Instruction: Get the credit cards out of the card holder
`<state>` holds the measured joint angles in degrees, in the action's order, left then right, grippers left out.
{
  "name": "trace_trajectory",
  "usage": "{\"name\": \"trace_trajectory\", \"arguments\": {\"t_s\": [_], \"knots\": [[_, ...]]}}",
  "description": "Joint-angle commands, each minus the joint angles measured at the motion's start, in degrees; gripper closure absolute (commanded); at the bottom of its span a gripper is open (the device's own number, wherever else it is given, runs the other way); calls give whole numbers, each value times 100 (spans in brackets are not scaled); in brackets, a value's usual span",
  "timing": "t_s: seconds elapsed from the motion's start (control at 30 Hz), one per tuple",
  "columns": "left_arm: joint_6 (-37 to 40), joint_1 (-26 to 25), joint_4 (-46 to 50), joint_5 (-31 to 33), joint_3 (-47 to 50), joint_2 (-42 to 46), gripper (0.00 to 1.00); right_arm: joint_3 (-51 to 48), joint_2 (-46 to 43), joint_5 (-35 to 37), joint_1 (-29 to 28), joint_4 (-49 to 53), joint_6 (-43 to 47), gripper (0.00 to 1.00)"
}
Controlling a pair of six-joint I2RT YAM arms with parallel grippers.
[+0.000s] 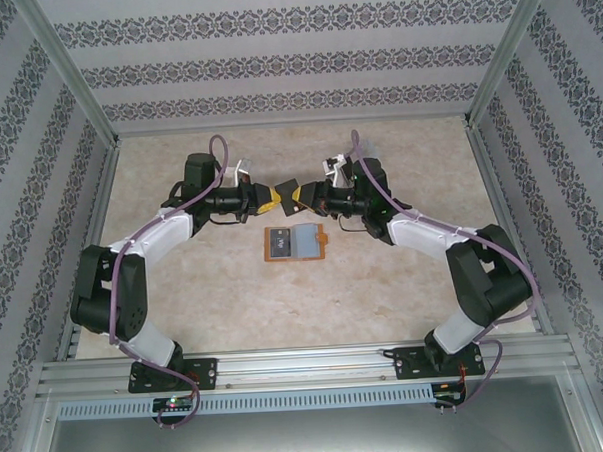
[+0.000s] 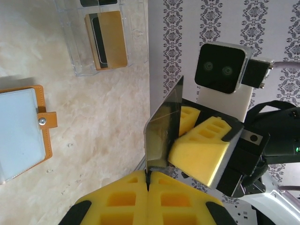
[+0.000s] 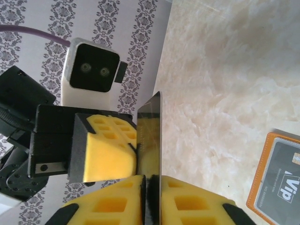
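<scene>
Marbled beige stone makes up the surface [image 1: 384, 292] beneath me, with patterned wallpaper panels [image 1: 274, 62] walling it in on three sides. Above its middle my left arm [image 1: 133, 258] and right arm [image 1: 463, 254] reach toward each other and meet tip to tip. On the surface, seen from my left wrist, lies a clear plastic tray [image 2: 136, 28] with a yellow-orange card [image 2: 112, 40] resting in it beside a darker card. The tray sits apart from the orange card holder [image 2: 47, 143]. The card holder lies open and flat on the surface, just in front of where my claws meet, with its greyish clear pocket facing up and its small snap tab sticking out to one side. A dark card marked VIP [image 3: 286, 183] sits in its other half. Between my claws a dark credit card [image 2: 164, 131] stands on edge in the air, lifted off the surface. My left claw [image 2: 148, 183] is pressed together on one edge of that card. My right claw [image 3: 151, 182] is closing on the opposite edge, its yellow foam pads [image 3: 187, 201] on either side of it.
</scene>
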<state>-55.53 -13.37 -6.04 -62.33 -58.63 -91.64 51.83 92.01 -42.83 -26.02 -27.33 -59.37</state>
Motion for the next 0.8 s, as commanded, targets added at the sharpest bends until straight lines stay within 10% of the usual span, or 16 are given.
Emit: {"name": "trace_trajectory", "arguments": {"t_s": [0.0,0.37,0.77], "knots": [[301,60,391,19,68,306,100,182,107,1,-52,-84,362,93],[2160,316,3752,1893,-502,1182,31,794,-357,2094,-45,2561,2625,100],[3065,418,4542,3578,-599,1877,0,2315,175,4965,227,4499,4791,100]]}}
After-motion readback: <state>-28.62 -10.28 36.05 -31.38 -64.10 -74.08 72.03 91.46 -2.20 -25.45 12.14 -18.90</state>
